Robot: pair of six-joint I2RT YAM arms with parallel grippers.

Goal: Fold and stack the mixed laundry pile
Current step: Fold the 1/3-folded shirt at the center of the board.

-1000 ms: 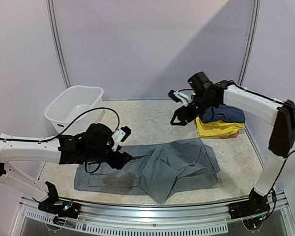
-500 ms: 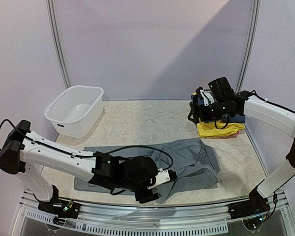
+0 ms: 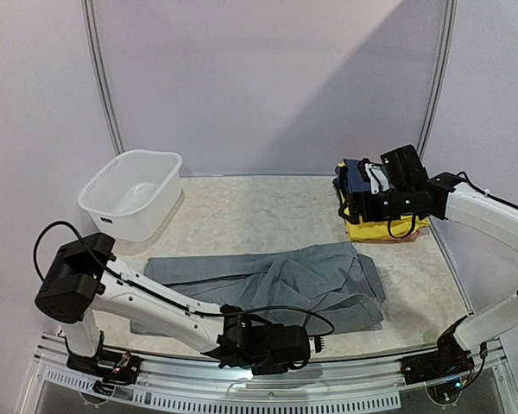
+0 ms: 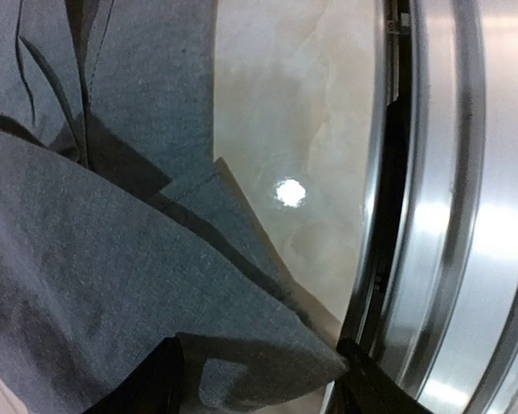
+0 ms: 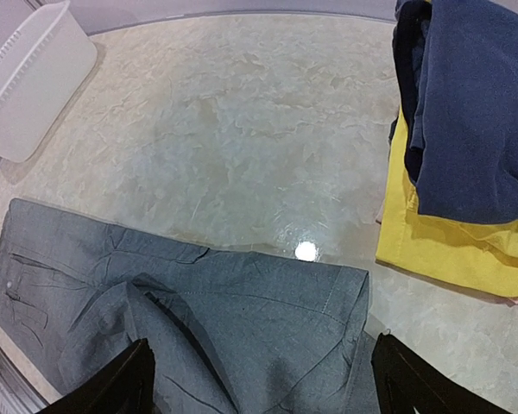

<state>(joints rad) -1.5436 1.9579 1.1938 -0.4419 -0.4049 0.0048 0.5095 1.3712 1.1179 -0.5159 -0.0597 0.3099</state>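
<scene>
The grey trousers (image 3: 276,280) are spread, loosely rumpled, across the near middle of the table (image 3: 259,216). One hem corner of them is seen lying between the fingers of the left gripper (image 4: 259,390), low at the table's near edge. Those fingers (image 4: 151,388) are held well apart on either side of the cloth corner, and no pinch on it is seen. Just beyond the outer finger, the metal rail (image 4: 449,216) of the table's edge is seen, with bare table surface ahead of the fingertips.

The right gripper (image 5: 259,384) is held above the table at the far right, its fingers (image 5: 112,388) spread wide with nothing between them. The trousers are seen below and ahead of these fingers. A stack is found close beside them: a navy garment (image 5: 475,112) laid on top of a yellow garment (image 5: 449,250). Well ahead of the fingers, across the table, the white basin (image 5: 34,78) is seen.
</scene>
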